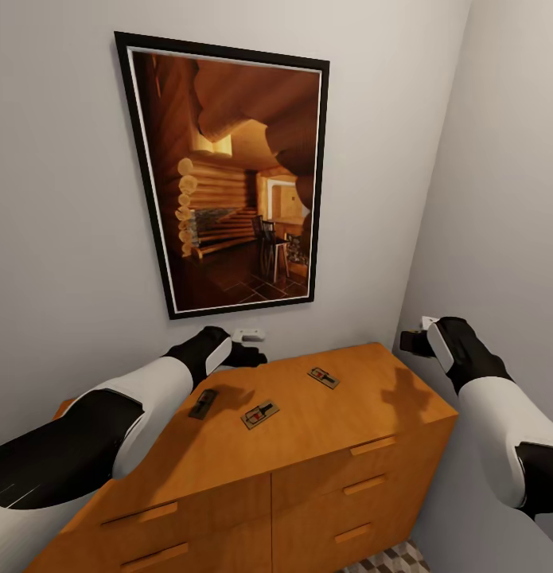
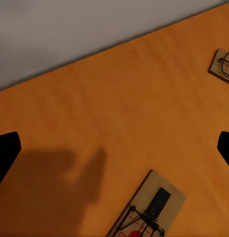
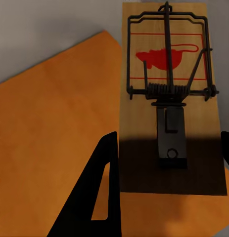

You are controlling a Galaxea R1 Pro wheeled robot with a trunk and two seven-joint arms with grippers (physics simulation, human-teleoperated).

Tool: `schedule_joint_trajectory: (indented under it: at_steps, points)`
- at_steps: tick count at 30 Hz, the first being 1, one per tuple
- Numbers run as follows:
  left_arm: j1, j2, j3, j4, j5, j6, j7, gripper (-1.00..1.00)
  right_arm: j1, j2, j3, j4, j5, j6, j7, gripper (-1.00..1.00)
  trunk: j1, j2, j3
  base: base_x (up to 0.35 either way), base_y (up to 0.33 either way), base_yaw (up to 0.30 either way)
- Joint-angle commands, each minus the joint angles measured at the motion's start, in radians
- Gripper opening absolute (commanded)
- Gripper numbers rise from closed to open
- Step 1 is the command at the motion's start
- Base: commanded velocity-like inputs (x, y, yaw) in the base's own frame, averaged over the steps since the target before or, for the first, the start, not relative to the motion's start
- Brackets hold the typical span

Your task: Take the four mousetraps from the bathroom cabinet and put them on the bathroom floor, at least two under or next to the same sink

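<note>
Three mousetraps lie flat on the top of the orange-brown cabinet point(image 1: 308, 422): a dark one point(image 1: 203, 403) nearest the left arm, a middle one point(image 1: 259, 415), and a far one point(image 1: 323, 377) toward the wall. All three are apart from each other. A fourth mousetrap point(image 3: 169, 98) appears close up in the right wrist view, with a wooden base, wire bar, coil spring and red mouse print. It sits between the right gripper's point(image 3: 166, 163) dark fingers point(image 3: 94, 197), which are pinched on its near end. The head view shows that gripper point(image 1: 423, 341) raised off the cabinet's right end, near the side wall, but not the trap itself.

The left gripper point(image 1: 243, 355) hovers over the back edge of the cabinet top by the wall. In its wrist view its fingertips point(image 2: 6, 154) stand spread wide with nothing between them, above bare wood, with one mousetrap point(image 2: 150, 210) and the corner of another point(image 2: 223, 66) showing.

A framed log-cabin picture point(image 1: 228, 171) hangs above the cabinet, and a white part of the left gripper shows below it. A patch of patterned floor tile point(image 1: 387, 559) shows by the drawer fronts.
</note>
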Motion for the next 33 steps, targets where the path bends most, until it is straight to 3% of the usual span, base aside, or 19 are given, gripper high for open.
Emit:
schedule_joint_trajectory:
  at_steps: [1,12,26,33]
  points:
    - [-0.001,0.000,-0.009,0.000,0.005,0.004,-0.002,1.00,-0.001,0.000,-0.001,-0.001,-0.012,0.002,-0.008,-1.00,0.000,-0.001,-0.002,0.000,0.000,0.000]
    - [-0.002,0.001,-0.010,0.001,0.003,0.005,-0.001,1.00,-0.001,-0.001,-0.001,0.037,-0.012,-0.059,-0.004,-1.00,0.000,-0.001,-0.002,-0.027,0.003,0.000]
    - [-0.002,0.001,-0.010,0.002,0.004,0.003,0.002,1.00,-0.001,0.000,-0.001,0.061,-0.009,-0.080,-0.002,-1.00,0.000,-0.001,-0.002,-0.236,0.149,0.000]
    - [-0.001,0.002,-0.010,0.001,0.000,0.002,0.001,1.00,-0.001,0.003,-0.001,0.062,-0.010,-0.080,-0.004,-1.00,0.000,-0.001,-0.002,-0.083,0.066,0.000]
